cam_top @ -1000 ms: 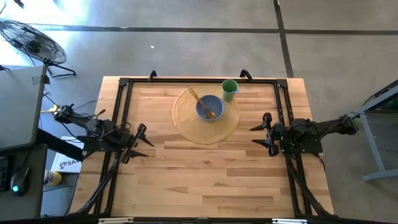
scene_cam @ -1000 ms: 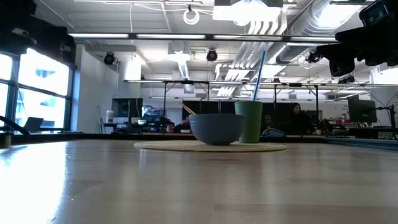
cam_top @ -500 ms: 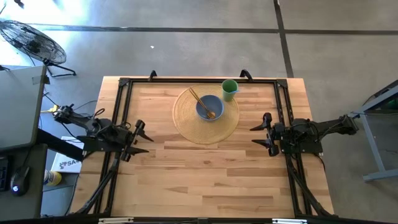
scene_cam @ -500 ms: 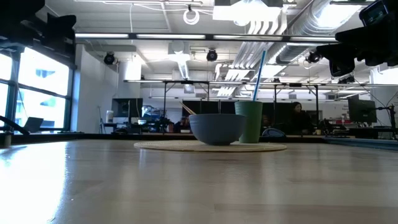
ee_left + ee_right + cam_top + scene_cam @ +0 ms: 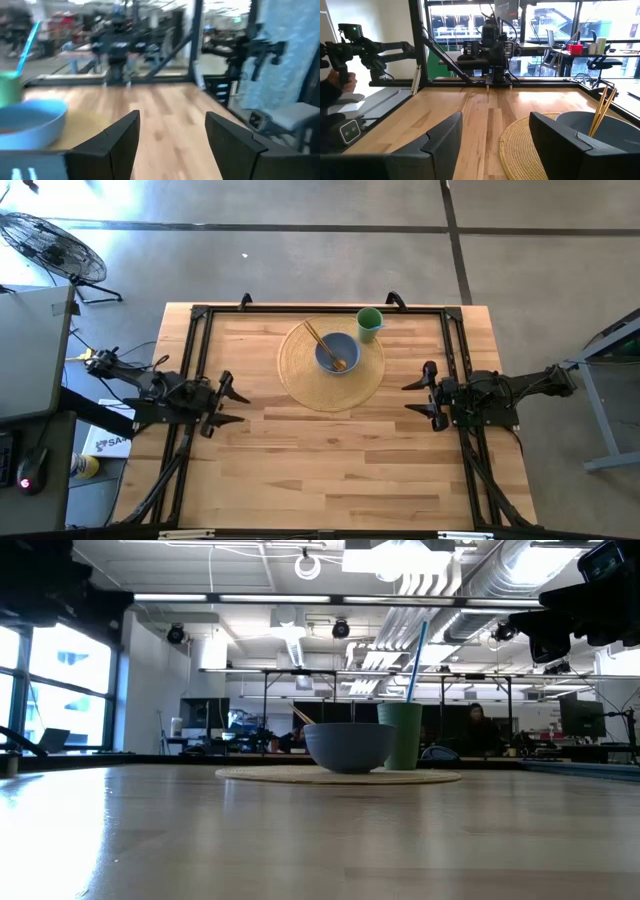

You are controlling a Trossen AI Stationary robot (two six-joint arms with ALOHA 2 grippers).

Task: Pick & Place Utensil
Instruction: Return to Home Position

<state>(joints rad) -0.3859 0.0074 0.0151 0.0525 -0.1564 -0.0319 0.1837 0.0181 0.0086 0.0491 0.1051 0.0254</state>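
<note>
Left gripper [image 5: 232, 402] turned slightly over the last second, fingers spread and empty, with mat [image 5: 300, 383], bowl [image 5: 350, 348] and cup [image 5: 369, 320] holding the straw [image 5: 417, 660] between it and the unmoved, spread right gripper [image 5: 409, 398].

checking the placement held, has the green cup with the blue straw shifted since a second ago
No. The green cup sits at the same spot by the round woven mat's far right edge, beside the blue bowl.
</note>
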